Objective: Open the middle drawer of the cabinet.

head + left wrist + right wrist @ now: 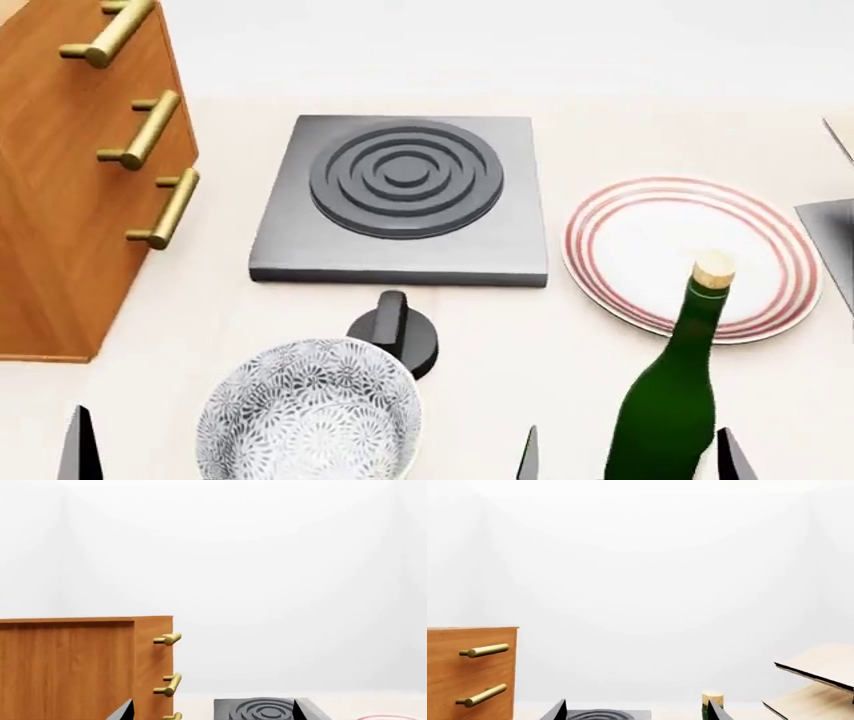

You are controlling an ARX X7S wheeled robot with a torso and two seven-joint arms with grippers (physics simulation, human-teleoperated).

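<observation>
Left claw point(304, 455): your fingers are spread wide, low at the near desk point(561, 320) edge, by the patterned bowl point(314, 415).
Right claw point(625, 455): released too, tips either side of the green bottle point(667, 400).
Stove plate point(400, 200): mid-desk, beyond your claws.
Cabinet point(67, 190): far left, on the desk.
Middle drawer point(80, 120): closed, flush; its brass handle point(147, 128) well apart from both claws.
</observation>
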